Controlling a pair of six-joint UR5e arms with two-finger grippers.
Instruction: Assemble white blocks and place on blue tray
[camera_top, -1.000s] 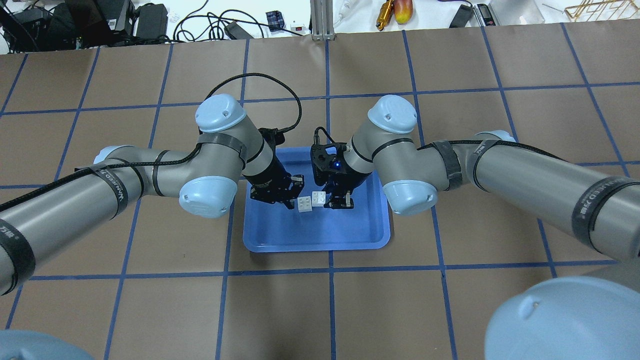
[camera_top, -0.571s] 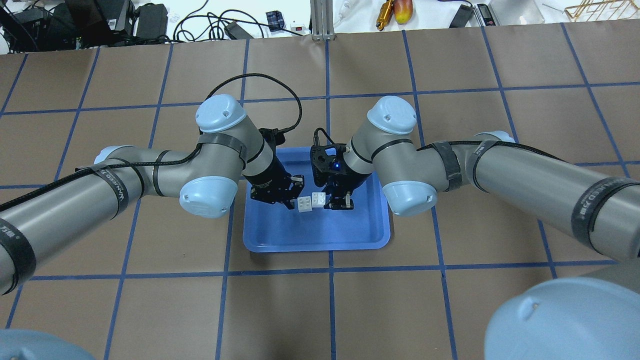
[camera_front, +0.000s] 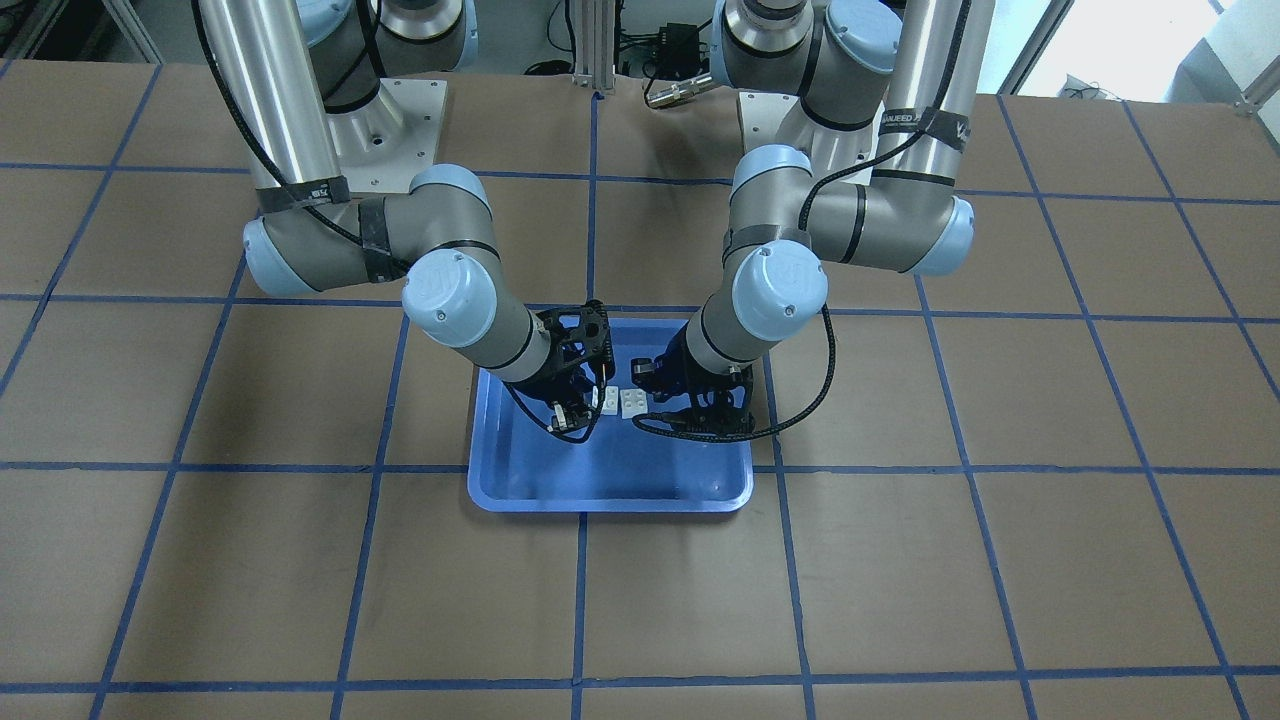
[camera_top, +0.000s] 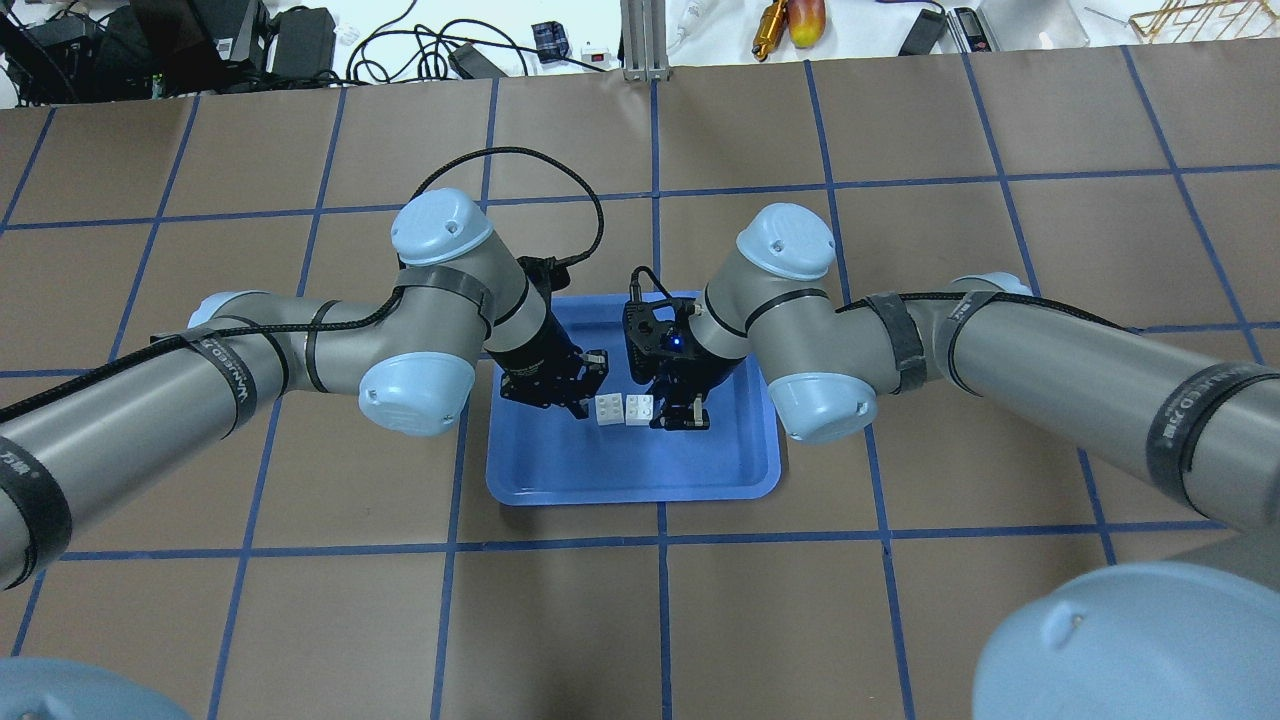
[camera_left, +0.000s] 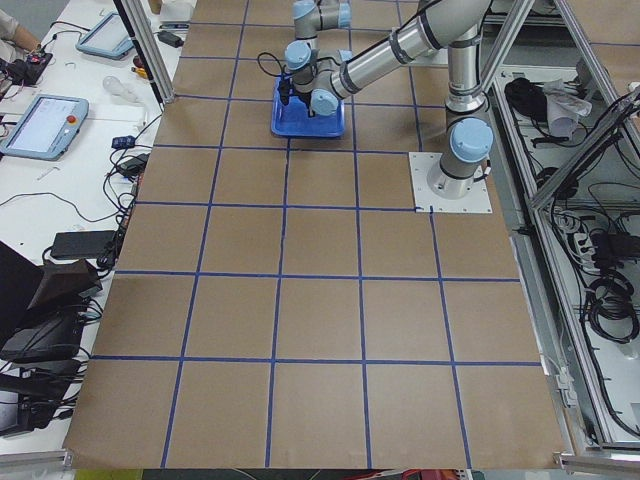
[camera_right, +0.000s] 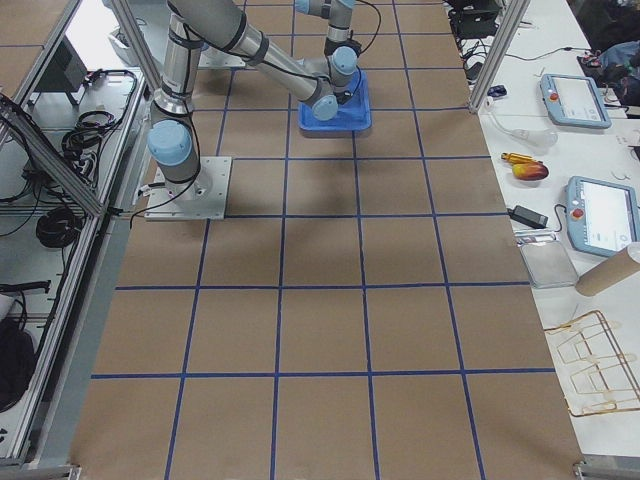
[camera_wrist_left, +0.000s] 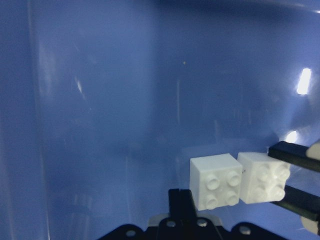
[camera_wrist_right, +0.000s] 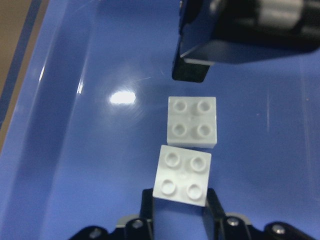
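Two white blocks lie side by side over the middle of the blue tray (camera_top: 620, 470). My right gripper (camera_top: 652, 411) is shut on the right-hand block (camera_top: 639, 408), which sits between its fingers in the right wrist view (camera_wrist_right: 182, 175). This block is slightly skewed against the other block (camera_top: 608, 410), and their sides meet. My left gripper (camera_top: 583, 407) looks shut and empty. Its tip (camera_wrist_left: 182, 197) is beside that other block (camera_wrist_left: 215, 181). That other block rests on the tray floor.
Both forearms reach over the tray's far half, and their elbows flank it on the brown table with its blue tape grid. Cables, tools and power supplies lie along the far edge (camera_top: 500, 40).
My right gripper has moved its block a little toward the tray's near edge, up against the other block. The other block has turned square. The left arm has hardly moved.
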